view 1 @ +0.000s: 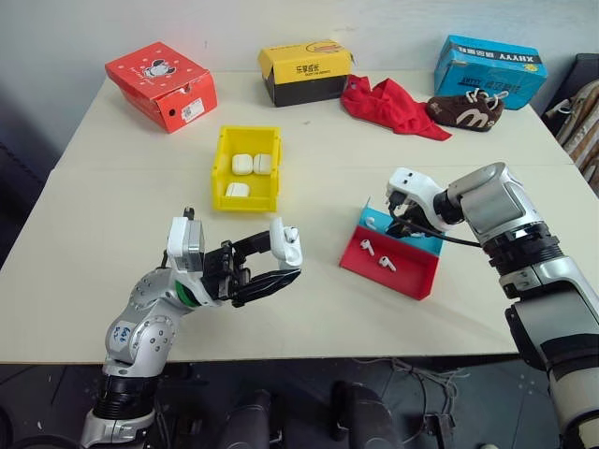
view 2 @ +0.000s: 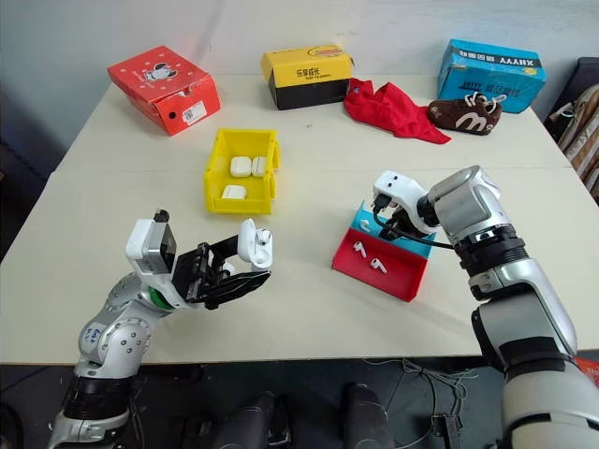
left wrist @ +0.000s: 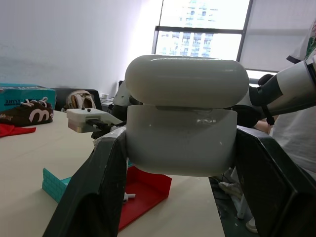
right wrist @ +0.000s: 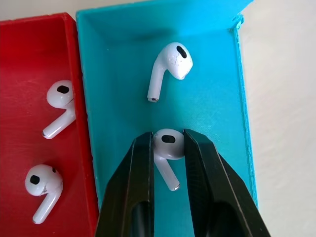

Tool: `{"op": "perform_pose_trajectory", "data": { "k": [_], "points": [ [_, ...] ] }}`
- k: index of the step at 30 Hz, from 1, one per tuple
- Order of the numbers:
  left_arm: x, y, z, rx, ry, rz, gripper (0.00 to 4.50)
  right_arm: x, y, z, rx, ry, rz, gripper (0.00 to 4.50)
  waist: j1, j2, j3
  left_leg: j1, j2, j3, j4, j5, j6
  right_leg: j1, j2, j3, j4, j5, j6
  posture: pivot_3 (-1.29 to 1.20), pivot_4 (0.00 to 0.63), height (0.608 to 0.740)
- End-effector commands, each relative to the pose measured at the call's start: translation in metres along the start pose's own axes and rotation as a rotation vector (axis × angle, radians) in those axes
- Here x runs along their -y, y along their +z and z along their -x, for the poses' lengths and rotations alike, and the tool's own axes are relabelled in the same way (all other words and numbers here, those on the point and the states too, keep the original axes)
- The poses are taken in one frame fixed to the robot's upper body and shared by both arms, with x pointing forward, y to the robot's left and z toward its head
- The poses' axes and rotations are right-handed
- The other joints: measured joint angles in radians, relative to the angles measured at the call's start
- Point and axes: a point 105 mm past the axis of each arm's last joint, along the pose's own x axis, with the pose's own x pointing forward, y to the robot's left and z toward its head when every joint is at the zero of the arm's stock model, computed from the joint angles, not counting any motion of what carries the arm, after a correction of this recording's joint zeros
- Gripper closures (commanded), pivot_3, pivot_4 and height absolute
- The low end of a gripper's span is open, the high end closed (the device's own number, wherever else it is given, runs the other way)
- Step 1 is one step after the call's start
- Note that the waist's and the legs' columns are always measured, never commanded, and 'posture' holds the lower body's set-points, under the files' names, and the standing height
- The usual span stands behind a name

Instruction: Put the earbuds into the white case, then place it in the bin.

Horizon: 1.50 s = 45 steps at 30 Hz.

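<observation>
Here the right gripper [right wrist: 167,148] reaches down into the blue half of the red-and-blue tray [right wrist: 207,29], its two black fingers closed against the head of one earbud [right wrist: 165,143], whose stem shows between them. A second earbud [right wrist: 169,69] lies loose just beyond it in the same blue compartment, and two more [right wrist: 59,106] lie in the red compartment alongside. All four are glossy white plastic, bulb-headed with a short stem and a dark oval port. The wrist view gives this detail; from the head camera they are white specks in the tray [view 1: 412,281].

The left gripper [view 1: 279,262] holds the white case [view 1: 285,241] above the pale table [view 1: 112,309], clamped between its fingers, nearer the front edge and apart from the tray. Its wrist view shows the case as smooth, rounded and shiny, lid [left wrist: 186,80] hinged up, each black finger [left wrist: 96,187] pressed on a side.

Farther back, the yellow bin [view 1: 225,164], upright-walled, holds three more white cases [view 1: 242,164]. Along the far edge sit a red box [view 1: 161,84], a yellow-and-black box [view 1: 304,73], a red cloth [view 1: 388,105], a brown shoe [view 1: 465,108] and a blue box [view 1: 489,67].
</observation>
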Motion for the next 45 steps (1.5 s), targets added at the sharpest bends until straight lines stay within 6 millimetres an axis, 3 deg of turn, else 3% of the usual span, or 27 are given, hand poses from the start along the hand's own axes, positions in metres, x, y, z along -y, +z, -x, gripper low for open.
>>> {"op": "perform_pose_trajectory", "data": {
  "k": [1,3,7,12,15,20,27,45],
  "points": [
    [0.000,0.011,-0.002,0.023,-0.020,-0.036,1.72,0.009,0.025,0.045,0.198,-0.010,0.048,4.07,0.002,0.000,0.000,0.000,0.000,0.000,0.000,0.000,0.000,0.000,0.000,0.000,0.000,0.000,0.000,0.00,0.150,0.740],
    [-0.001,0.012,-0.002,0.028,-0.023,-0.039,1.72,0.004,0.036,0.063,0.314,0.040,0.076,4.07,0.003,0.000,0.000,-0.001,0.000,0.000,0.000,0.000,0.000,0.000,0.000,0.000,-0.001,0.000,0.000,0.00,0.150,0.740],
    [-0.006,0.018,-0.006,0.056,-0.023,-0.053,1.72,-0.031,0.075,0.109,0.760,0.267,0.058,4.07,0.000,0.000,0.000,0.000,0.000,0.000,0.000,0.000,0.000,0.000,0.000,0.000,-0.001,0.000,0.000,0.00,0.150,0.740],
    [-0.014,0.021,-0.017,0.092,-0.026,-0.063,1.72,-0.088,0.102,0.138,1.018,0.651,-0.158,4.07,0.000,0.000,0.000,0.000,0.002,-0.001,0.000,0.000,0.000,0.000,-0.002,0.002,0.000,0.000,0.000,0.00,0.150,0.740],
    [-0.019,0.022,-0.024,0.109,-0.030,-0.070,1.72,-0.116,0.108,0.139,1.080,0.822,-0.231,4.07,0.000,0.000,0.000,0.000,0.001,-0.003,0.000,0.001,0.000,0.000,-0.007,0.004,0.001,0.001,-0.001,0.00,0.150,0.740],
    [-0.023,0.024,-0.036,0.136,-0.040,-0.081,1.72,-0.149,0.111,0.120,1.115,0.855,-0.252,4.07,0.003,0.000,0.000,-0.001,-0.001,-0.004,0.000,0.000,0.000,0.000,-0.009,0.004,0.001,0.001,-0.001,0.00,0.150,0.740],
    [-0.023,0.028,-0.046,0.174,-0.043,-0.081,1.72,-0.153,0.115,0.101,1.170,0.769,-0.285,4.07,0.000,0.000,0.000,-0.001,-0.004,-0.001,-0.001,0.000,0.003,0.000,-0.002,0.001,0.002,0.001,-0.001,0.00,0.150,0.740],
    [-0.024,0.032,-0.054,0.236,0.013,-0.093,1.72,-0.156,0.100,0.081,1.103,0.725,-0.277,4.07,0.002,0.000,0.000,-0.001,-0.002,0.000,-0.001,0.000,0.003,-0.001,0.000,0.002,0.001,0.001,-0.001,0.00,0.150,0.740]
  ]
}}
